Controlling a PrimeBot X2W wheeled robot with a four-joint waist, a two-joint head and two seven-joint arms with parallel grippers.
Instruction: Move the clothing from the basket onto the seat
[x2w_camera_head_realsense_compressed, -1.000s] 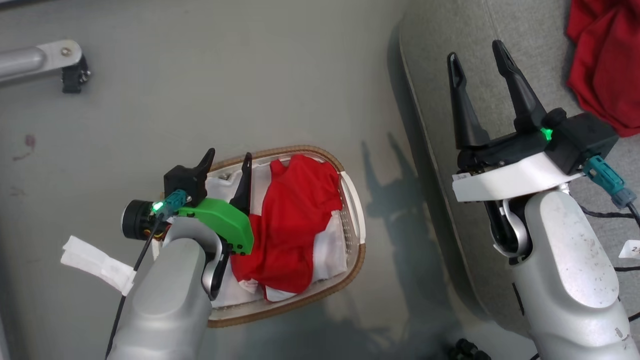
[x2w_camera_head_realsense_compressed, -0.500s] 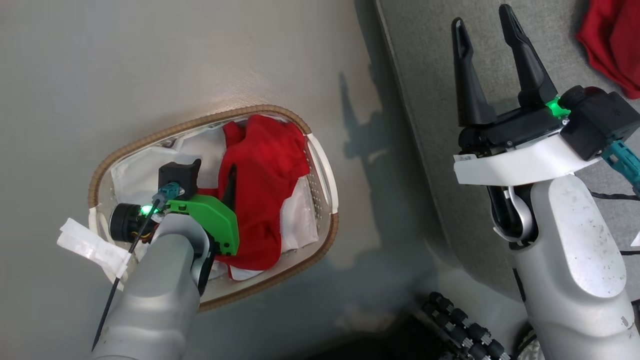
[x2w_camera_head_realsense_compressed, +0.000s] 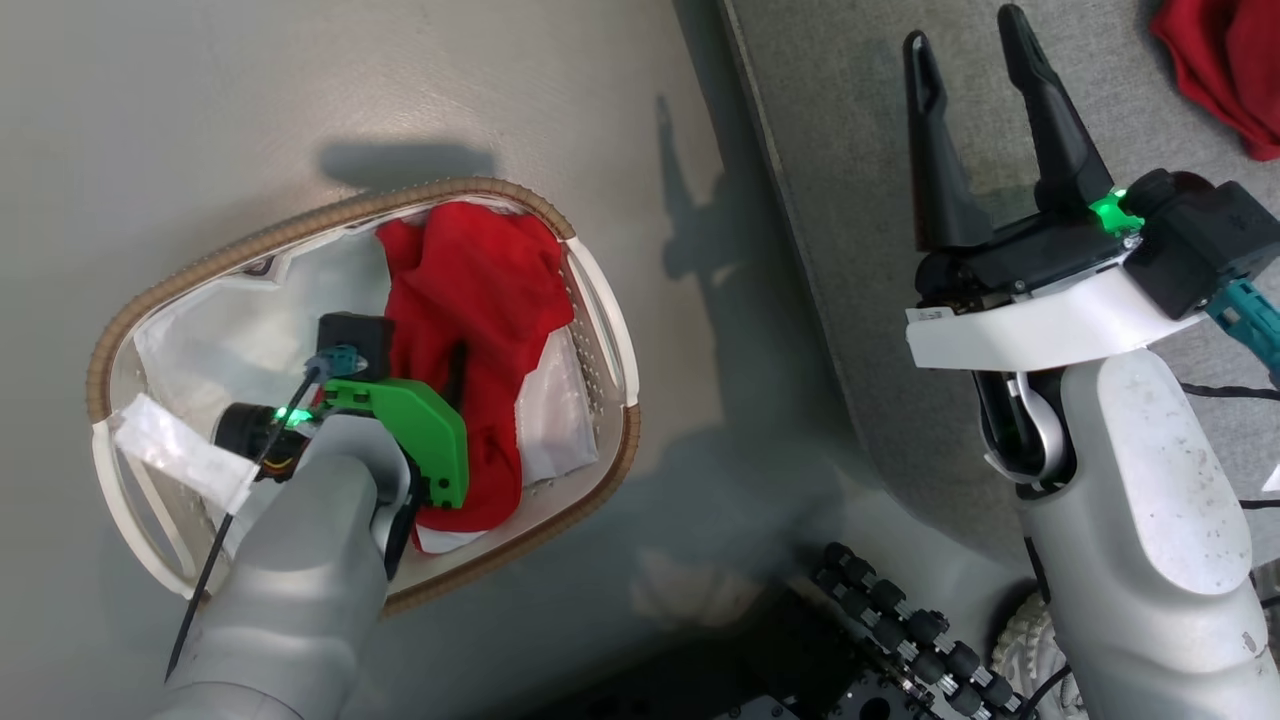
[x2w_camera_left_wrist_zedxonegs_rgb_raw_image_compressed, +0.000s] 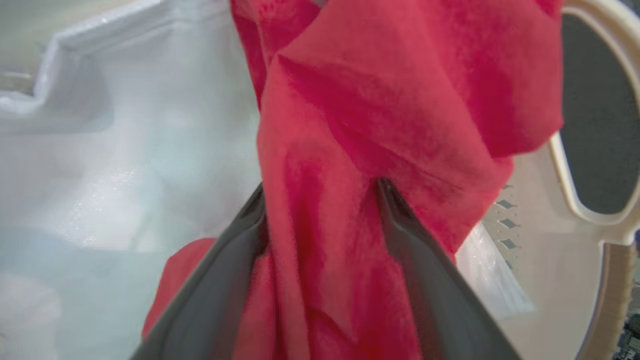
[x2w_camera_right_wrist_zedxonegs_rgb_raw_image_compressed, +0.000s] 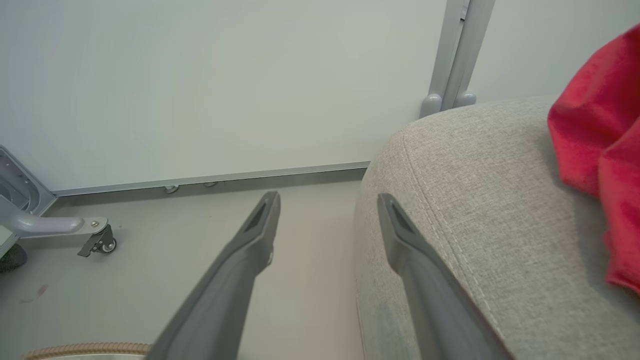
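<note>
The left claw (x2w_camera_left_wrist_zedxonegs_rgb_raw_image_compressed: 321, 187) is down inside the basket (x2w_camera_head_realsense_compressed: 340, 210). Its two fingers are spread wide, with a fold of the red clothing (x2w_camera_head_realsense_compressed: 470, 290) bunched between them. The cloth touches the inner side of both fingers, but they are not pressed together on it. The clothing lies heaped along the side of the basket nearer the seat (x2w_camera_head_realsense_compressed: 850, 150), on top of the white liner (x2w_camera_head_realsense_compressed: 210, 340), which is bare on the basket's other side. The basket stands on the pale floor (x2w_camera_head_realsense_compressed: 300, 90), near the seat's rounded edge but not touching it. The right claw (x2w_camera_head_realsense_compressed: 962, 30) hangs above the seat near that edge, spread just as wide and holding nothing. In its wrist view one finger lies over the floor and the other over the grey cushion's stitched seam. Another red piece (x2w_camera_head_realsense_compressed: 1225, 70) lies on the seat, well apart from the basket. Past the seat a pale wall (x2w_camera_right_wrist_zedxonegs_rgb_raw_image_compressed: 225, 75) meets the floor, with a wheeled metal leg (x2w_camera_right_wrist_zedxonegs_rgb_raw_image_compressed: 75, 227) near it.
</note>
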